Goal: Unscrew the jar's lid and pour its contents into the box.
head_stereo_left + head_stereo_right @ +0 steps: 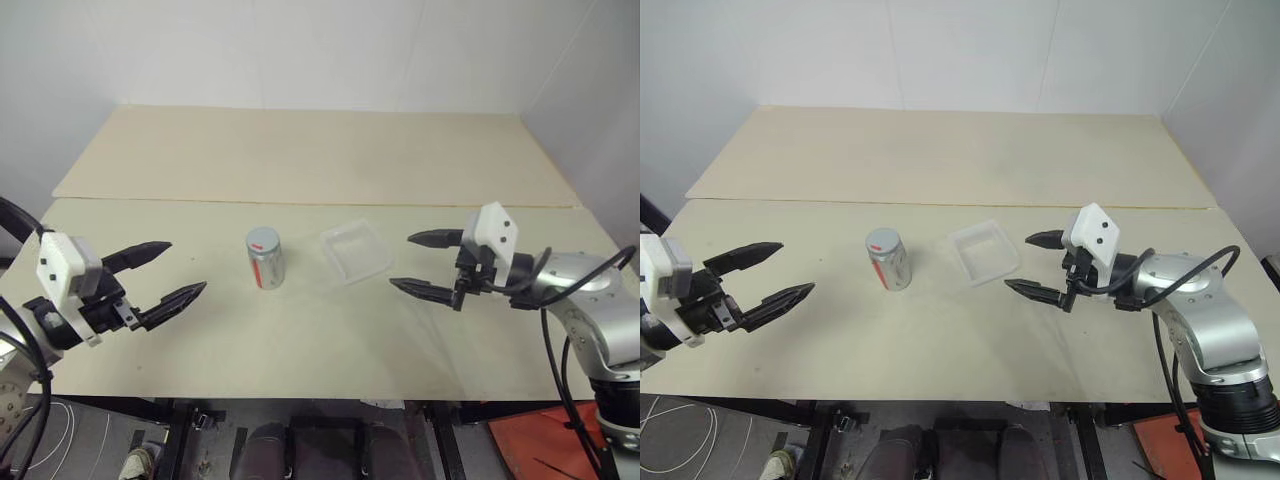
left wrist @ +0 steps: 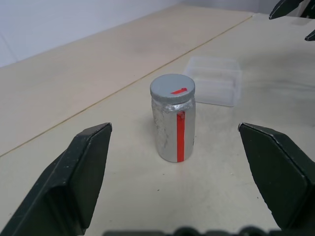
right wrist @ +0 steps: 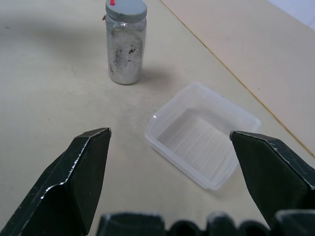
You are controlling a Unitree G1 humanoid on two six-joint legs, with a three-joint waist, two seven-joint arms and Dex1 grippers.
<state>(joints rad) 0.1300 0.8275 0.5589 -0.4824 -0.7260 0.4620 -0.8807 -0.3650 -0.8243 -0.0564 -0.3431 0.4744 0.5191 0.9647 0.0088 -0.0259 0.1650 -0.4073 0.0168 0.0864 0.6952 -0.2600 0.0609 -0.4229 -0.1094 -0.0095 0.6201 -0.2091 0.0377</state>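
Near the middle of the tabletop [image 1: 300, 340], a little toward its left edge, your jar [image 1: 265, 258] stands upright with its long axis vertical and the lid [image 1: 262, 240] on top, so you must close on its round side, not from above. The box [image 1: 355, 250] lies flat just beside it toward the right edge, apart from it and with nothing visible in it.

Your left gripper [image 1: 168, 274] hangs above the front-left part of the table with its fingers spread wide and nothing between them; the jar lies straight ahead of it, centred in the gap as the left wrist view frames it (the red stripe faces that way). Your right gripper [image 1: 430, 265] is spread just as wide and empty, pointing in from the right, with the box lying between it and the jar.

I judge the left gripper a little nearer the jar, and the left has the unobstructed line to its body.
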